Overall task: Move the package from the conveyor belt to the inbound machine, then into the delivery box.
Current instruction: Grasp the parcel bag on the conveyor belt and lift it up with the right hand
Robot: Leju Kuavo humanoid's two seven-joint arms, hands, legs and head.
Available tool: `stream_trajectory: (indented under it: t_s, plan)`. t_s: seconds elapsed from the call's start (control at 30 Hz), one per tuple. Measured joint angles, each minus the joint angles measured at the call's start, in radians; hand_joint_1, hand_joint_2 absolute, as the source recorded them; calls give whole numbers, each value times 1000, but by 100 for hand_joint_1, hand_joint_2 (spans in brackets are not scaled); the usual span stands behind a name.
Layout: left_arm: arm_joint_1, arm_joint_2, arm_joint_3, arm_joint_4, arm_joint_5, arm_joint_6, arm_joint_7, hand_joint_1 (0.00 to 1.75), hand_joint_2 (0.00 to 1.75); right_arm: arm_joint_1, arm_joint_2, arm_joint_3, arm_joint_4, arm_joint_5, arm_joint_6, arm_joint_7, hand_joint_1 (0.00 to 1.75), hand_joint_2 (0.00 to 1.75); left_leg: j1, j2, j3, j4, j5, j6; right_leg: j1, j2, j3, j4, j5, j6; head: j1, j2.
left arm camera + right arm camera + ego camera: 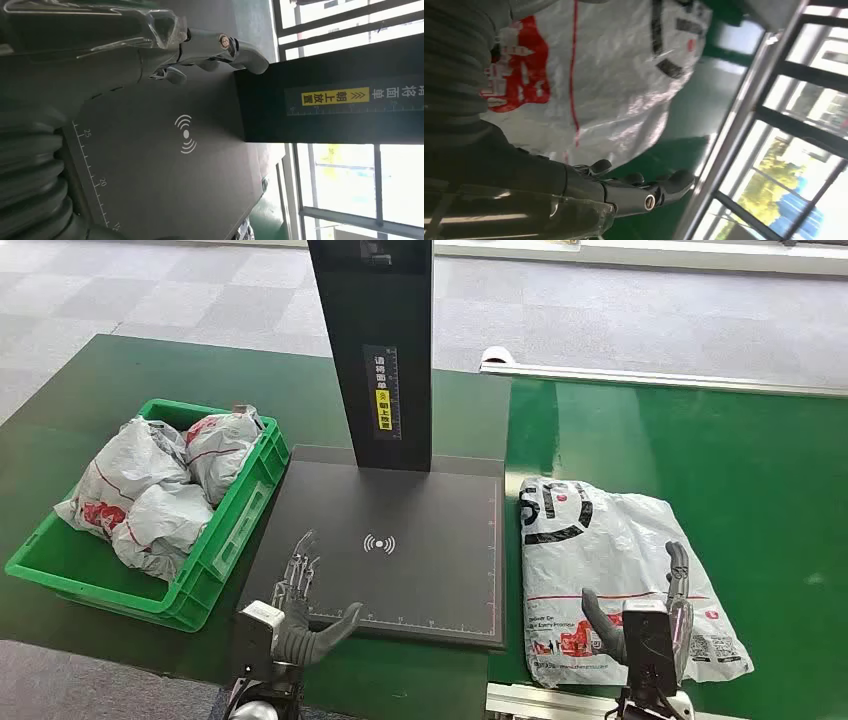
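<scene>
Beyond the left hand (pixel 300 590), the black post (pixel 372 350) carries a yellow label (pixel 335 96) reading 朝上放置. The scan plate (pixel 400 540) under that hand's fingers has ruler marks 25, 20 and 15. Print on the package (pixel 610 560) under the right hand (pixel 660 610) is too blurred to read.

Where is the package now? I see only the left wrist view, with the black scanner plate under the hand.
Observer: The package lies flat on the green conveyor belt, just right of the plate, not on it.
Operator: Is the right hand holding it?
Observer: No. The right hand is over its near edge with fingers spread, holding nothing.
Operator: And the delivery box?
Observer: A green crate stands left of the plate, with several bags inside.
</scene>
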Motion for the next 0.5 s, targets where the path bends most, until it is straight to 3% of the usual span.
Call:
stream_trajectory:
  t_s: [0.13, 0.33, 0.47, 0.5]
  plan:
    - [-4, 0, 5, 1, 3, 0, 0, 0, 175, -38, -21, -45, 140, 48, 74, 83, 0, 175, 0, 1, 0, 0, 0, 0, 0, 0, 0, 0, 0, 0, 0, 0]
    - [-16, -1, 7, 10, 18, 5, 0, 0, 175, -177, -66, -118, 516, 94, 135, 84, 0, 175, 0, 3, 4, 0, -1, 0, 0, 2, 3, 0, 0, 0, 0, 0]
    - [-19, -3, 8, 12, 29, 22, 0, 0, 175, -274, -90, -136, 678, 108, 140, 72, 168, 175, 2, 8, 17, -1, -7, 0, 2, 7, 15, -4, -4, 1, 0, 0]
    - [-19, -3, 8, 12, 32, 26, 0, 0, 175, -292, -94, -138, 708, 112, 137, 67, 175, 175, 3, 9, 22, -1, -9, 1, 2, 9, 20, -5, -5, 1, 0, 0]
